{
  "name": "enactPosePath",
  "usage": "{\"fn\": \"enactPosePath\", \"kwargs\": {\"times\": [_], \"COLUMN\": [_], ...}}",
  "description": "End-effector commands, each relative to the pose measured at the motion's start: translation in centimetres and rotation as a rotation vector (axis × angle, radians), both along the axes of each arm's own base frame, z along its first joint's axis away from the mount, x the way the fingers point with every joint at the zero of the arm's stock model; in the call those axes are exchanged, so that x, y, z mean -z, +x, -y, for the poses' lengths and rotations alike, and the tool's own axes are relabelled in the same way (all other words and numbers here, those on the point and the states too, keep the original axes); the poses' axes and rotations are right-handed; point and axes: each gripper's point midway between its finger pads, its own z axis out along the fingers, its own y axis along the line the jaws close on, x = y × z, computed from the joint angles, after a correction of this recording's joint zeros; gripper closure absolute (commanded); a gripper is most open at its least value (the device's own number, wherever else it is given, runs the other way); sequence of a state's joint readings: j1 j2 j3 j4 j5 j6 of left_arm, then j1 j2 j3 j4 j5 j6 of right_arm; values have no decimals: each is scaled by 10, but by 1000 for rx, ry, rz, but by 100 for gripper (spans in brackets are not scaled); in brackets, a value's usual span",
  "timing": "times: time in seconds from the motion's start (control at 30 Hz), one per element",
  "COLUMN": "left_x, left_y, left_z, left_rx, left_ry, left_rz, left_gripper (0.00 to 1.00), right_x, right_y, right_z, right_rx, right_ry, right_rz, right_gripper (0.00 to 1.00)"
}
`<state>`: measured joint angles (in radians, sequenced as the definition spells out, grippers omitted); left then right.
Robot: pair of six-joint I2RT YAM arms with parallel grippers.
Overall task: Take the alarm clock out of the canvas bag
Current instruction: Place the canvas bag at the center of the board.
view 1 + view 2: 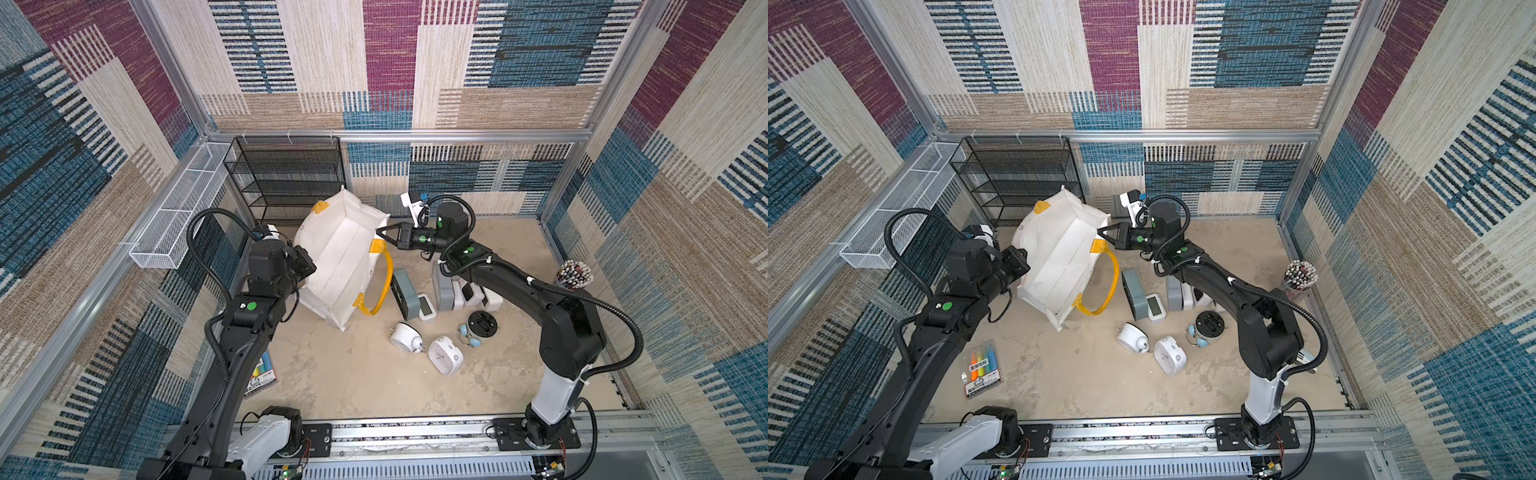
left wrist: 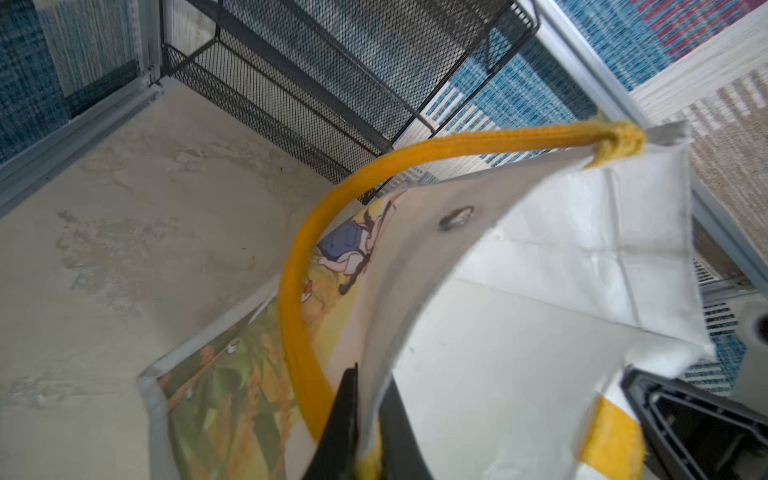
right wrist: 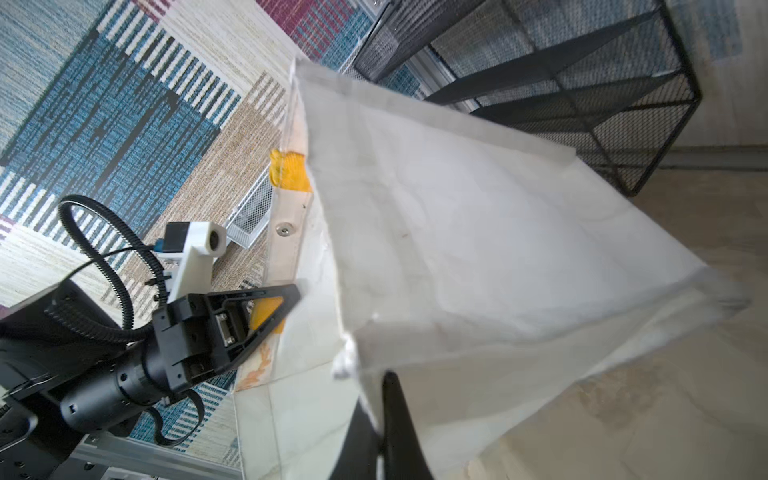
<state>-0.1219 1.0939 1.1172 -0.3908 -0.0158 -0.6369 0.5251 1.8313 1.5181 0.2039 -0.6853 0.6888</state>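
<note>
In both top views the canvas bag [image 1: 340,257] was tipped and seemingly empty, with alarm clocks [image 1: 405,337] lying beside it on the counter [image 1: 353,382]. The left wrist view showed the left end effector [image 2: 370,395] pinching its rim by the yellow handle [image 2: 293,274]; the right wrist view, the right end effector [image 3: 374,399] pinching the opposite rim. Firm pinches, mouth wide and upward, seemed wise.

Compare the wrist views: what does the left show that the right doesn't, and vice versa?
Left wrist only: the canvas bag's yellow handle loop and the blue-dressed cartoon figure printed outside. Right wrist only: the white mesh tray and the left wrist camera. Both: the bag's white inside, the black mesh shelf, and the left gripper and right gripper, jaws shut on the rim.
</note>
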Motion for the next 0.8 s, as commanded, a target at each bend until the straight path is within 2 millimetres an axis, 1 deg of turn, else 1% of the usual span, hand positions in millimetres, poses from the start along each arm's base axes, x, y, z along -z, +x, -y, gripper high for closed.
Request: {"fn": "enactPosePath", "kwargs": {"times": [0.0, 0.03, 0.07, 0.17, 0.23, 0.3, 0.37, 0.4, 0.5, 0.53, 0.57, 0.6, 0.63, 0.67, 0.73, 0.77], "left_x": [12, 19, 25, 38, 47, 56, 64, 67, 77, 79, 80, 80, 78, 76, 71, 70], "left_y": [10, 14, 18, 26, 32, 39, 47, 50, 62, 65, 68, 69, 70, 71, 70, 70], "left_z": [9, 9, 8, 9, 12, 15, 21, 22, 29, 31, 31, 31, 31, 30, 28, 26], "left_rx": [89, 95, 105, 129, 149, 176, 213, 228, 268, 274, 277, 276, 274, 273, 260, 253], "left_ry": [9, 14, 23, 37, 27, 16, 16, 15, 1, -5, -6, -6, -1, 3, 11, 17], "left_rz": [-56, -82, -109, -162, -187, -221, -256, -271, -308, -317, -322, -325, -320, -313, -297, -293], "left_gripper": [100, 100, 100, 99, 94, 88, 77, 74, 70, 69, 68, 65, 61, 56, 40, 31], "right_x": [3, 13, 9, 23, 28, 28, 31, 32, 33, 33, 34, 35, 37, 39, 39, 37], "right_y": [17, 23, 29, 44, 53, 58, 62, 63, 67, 69, 71, 72, 72, 72, 73, 73], "right_z": [6, 7, 7, 10, 14, 17, 20, 21, 26, 27, 29, 29, 29, 29, 32, 33], "right_rx": [-6, -7, -14, -3, 14, 29, 41, 44, 60, 69, 78, 77, 72, 70, 78, 81], "right_ry": [2, -15, -16, -52, -61, -60, -63, -63, -61, -62, -65, -70, -78, -86, -99, -103], "right_rz": [-28, -46, -36, -53, -63, -62, -66, -68, -73, -73, -72, -70, -68, -68, -57, -49], "right_gripper": [100, 100, 100, 100, 100, 99, 97, 97, 96, 93, 87, 82, 76, 70, 50, 45]}}
